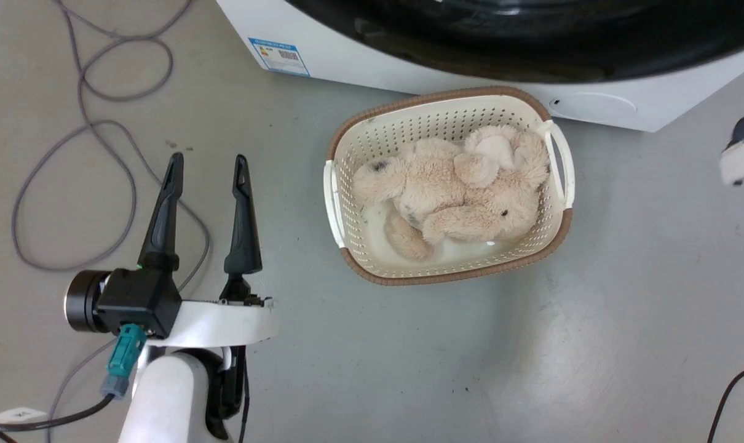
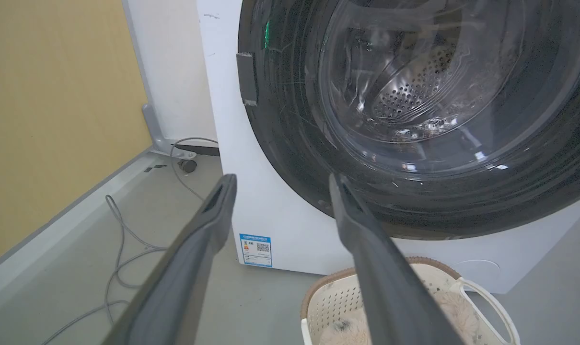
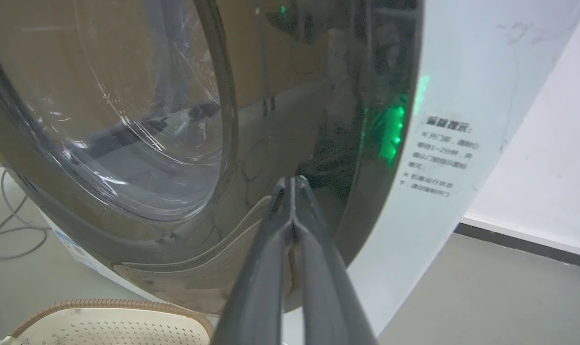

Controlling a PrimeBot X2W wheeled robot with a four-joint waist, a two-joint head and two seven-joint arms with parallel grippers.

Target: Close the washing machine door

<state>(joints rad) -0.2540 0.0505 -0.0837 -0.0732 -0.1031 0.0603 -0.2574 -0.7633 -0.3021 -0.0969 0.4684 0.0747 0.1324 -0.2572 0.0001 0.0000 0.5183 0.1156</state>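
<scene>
Glass and black rim of the washing machine door [image 2: 414, 206] lie flat against the front of the white washing machine [image 2: 290, 220] at the far side of the scene, as far as I can judge, with the steel drum [image 2: 414, 91] showing through the window. My right gripper [image 3: 293, 186] has its fingers pressed together on nothing, tips at the door's dark rim near its right edge; I cannot tell whether they touch it. My left gripper [image 1: 208, 161] stands wide and empty over the grey floor [image 1: 409, 357], left of the cream basket [image 1: 446, 101] holding a plush toy [image 1: 458, 191], with a loose grey cable [image 1: 120, 98] nearby.
</scene>
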